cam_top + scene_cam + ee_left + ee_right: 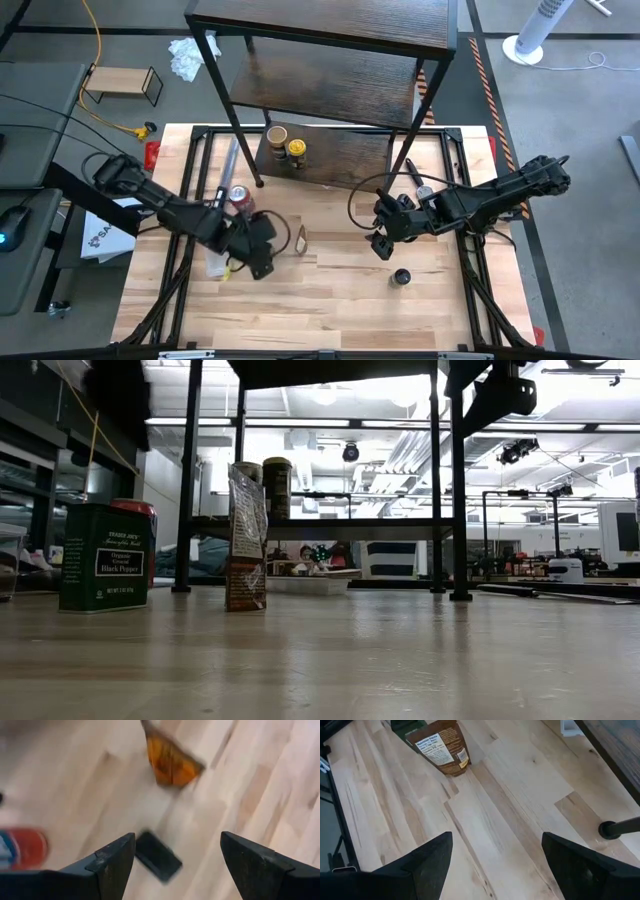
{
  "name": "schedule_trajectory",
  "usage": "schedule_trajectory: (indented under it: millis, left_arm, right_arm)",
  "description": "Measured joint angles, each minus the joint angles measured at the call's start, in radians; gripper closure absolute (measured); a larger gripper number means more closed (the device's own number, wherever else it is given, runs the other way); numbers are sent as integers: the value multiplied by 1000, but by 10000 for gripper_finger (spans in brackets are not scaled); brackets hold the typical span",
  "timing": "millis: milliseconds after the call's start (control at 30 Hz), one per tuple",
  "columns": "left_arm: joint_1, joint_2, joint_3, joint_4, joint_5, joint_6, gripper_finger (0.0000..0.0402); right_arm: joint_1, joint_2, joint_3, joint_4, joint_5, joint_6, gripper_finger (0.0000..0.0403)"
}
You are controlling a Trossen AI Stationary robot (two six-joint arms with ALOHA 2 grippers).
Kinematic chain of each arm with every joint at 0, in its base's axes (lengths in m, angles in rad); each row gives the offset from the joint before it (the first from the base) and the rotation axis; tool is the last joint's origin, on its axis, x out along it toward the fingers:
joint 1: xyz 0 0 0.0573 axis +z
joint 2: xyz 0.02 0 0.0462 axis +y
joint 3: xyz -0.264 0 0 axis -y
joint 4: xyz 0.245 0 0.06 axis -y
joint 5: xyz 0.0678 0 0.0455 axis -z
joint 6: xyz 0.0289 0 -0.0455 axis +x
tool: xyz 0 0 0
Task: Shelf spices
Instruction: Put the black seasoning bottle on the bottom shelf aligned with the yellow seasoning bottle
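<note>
The shelf (330, 40) stands at the table's far side. A tan-lidded jar (277, 135) and a yellow-lidded jar (297, 150) stand on its lowest board. A small dark jar (401, 277) stands on the table, near-right of centre. My open left gripper (262, 250) hovers over a dark tin (157, 856), which shows between its fingers. In the low view this tin (105, 555) is dark green and labelled black pepper. A brown pouch (300, 238) stands upright beside it. My open right gripper (382, 243) hangs right of the pouch (442, 747), above bare table.
A red can (238, 197) stands just beyond the left gripper. A flat clear plastic piece (226, 165) lies by the shelf's left leg (258, 183). The shelf's right leg foot (620, 827) is near the right gripper. A small light-wood rack (122, 82) sits on the floor.
</note>
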Motion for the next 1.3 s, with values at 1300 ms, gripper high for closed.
schedule_trajectory:
  millis: [1300]
  left_arm:
    - [-47,-10,-16,-138,84,-398,113]
  right_arm:
    - [214,5,0,-296,-203,765,98]
